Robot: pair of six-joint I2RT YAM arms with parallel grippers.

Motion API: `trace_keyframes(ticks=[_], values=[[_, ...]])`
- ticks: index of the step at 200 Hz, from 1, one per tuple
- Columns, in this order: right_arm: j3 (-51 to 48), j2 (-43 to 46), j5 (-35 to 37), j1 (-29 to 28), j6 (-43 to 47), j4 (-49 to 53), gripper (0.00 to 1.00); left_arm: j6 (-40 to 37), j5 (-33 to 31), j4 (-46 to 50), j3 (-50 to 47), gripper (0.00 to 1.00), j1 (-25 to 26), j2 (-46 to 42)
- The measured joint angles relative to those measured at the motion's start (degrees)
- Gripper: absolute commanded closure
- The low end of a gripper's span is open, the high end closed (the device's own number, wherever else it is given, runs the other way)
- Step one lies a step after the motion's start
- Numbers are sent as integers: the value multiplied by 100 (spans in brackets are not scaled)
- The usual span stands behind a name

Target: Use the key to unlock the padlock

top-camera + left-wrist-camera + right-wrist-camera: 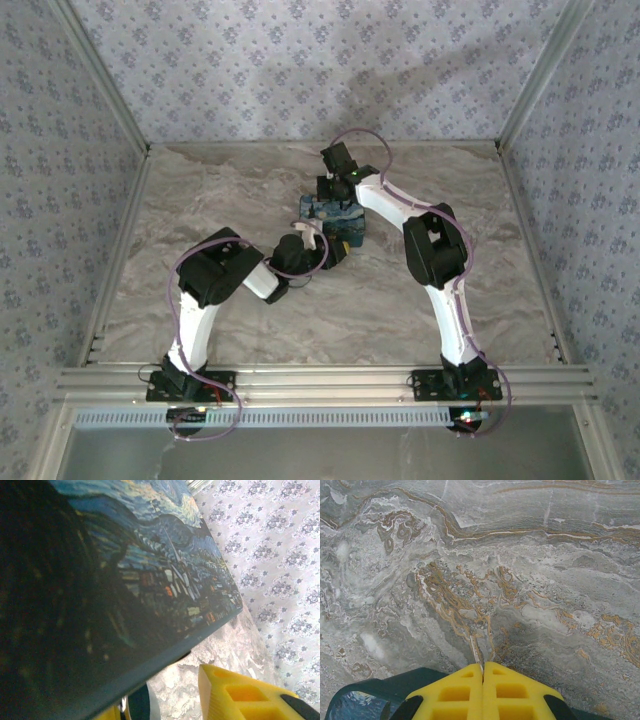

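Table point(220, 190): grey-brown marbled top, boxed in by walls point(300, 60) papered in a pale floral pattern.
Box point(335, 212): on the table, back of centre, between the ends of the two arms; blue printed face upward in the overhead view.
Box surface, left wrist view: swirling night-sky print with yellow spots, very close to the lens; dark side edge running diagonally across the frame.
Left arm point(215, 270): reaching forward and to the right from its base, ending at the box's near edge.
Left gripper point(333, 246): touching or just beside the box's near side; which of the two, not determinable.
Left finger point(240, 695): yellow, at lower right beyond the dark edge; sliver of second yellow part at bottom left under that edge.
Left jaws: parted partway, small dark and silvery thing, likely the padlock, lying between; actual clamping not confirmed.
Right arm point(430, 250): bent over from the right, wrist above the box's far side.
Right gripper point(482, 672): yellow tips pressed flat together, pointing down at bare marble.
Right wrist view, bottom left: dark teal rounded edge of the box below the fingers.
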State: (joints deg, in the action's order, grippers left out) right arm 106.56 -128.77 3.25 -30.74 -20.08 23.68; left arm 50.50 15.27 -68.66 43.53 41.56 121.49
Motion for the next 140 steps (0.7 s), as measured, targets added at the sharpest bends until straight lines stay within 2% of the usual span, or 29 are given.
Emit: trace_keyframes(ticks=[58,107,140], values=[[-35,24,-7,-9,-4,-20,100,-186,68,-44,-79,78,-87,0],[-136,83,-17,-17,-24,-87,100,-264,203,-81,-197,80,-186,-57],[-398,256,-90,-15,-24,-280,100,-306,350,-31,-240,86,-260,-114]])
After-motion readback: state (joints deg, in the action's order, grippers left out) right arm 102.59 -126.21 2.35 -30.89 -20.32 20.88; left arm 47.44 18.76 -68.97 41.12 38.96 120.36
